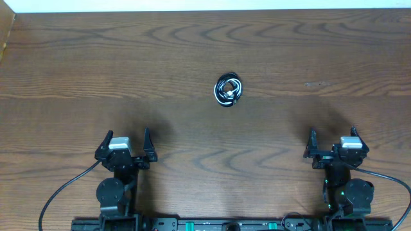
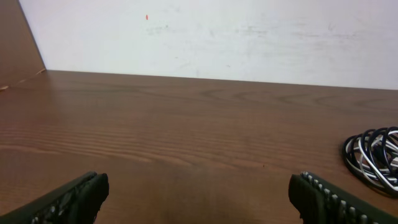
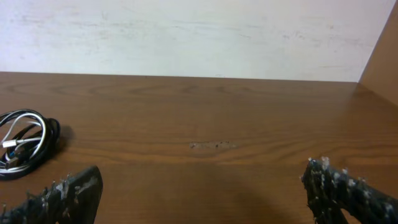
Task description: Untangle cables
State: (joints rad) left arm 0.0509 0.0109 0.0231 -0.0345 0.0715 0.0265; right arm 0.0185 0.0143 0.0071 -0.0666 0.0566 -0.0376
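Note:
The cables (image 1: pixel 228 89) lie as one small coiled bundle of black and white cord at the middle of the wooden table. The bundle also shows at the right edge of the left wrist view (image 2: pixel 375 155) and at the left edge of the right wrist view (image 3: pixel 26 149). My left gripper (image 1: pixel 126 144) is open and empty near the front left, well short of the bundle. My right gripper (image 1: pixel 333 142) is open and empty near the front right, also far from it.
A white wall (image 2: pixel 217 37) borders the table's far edge. A raised wooden side panel stands at the far left (image 2: pixel 18 43) and another at the far right (image 3: pixel 382 56). A small pale scuff (image 3: pixel 213 145) marks the tabletop.

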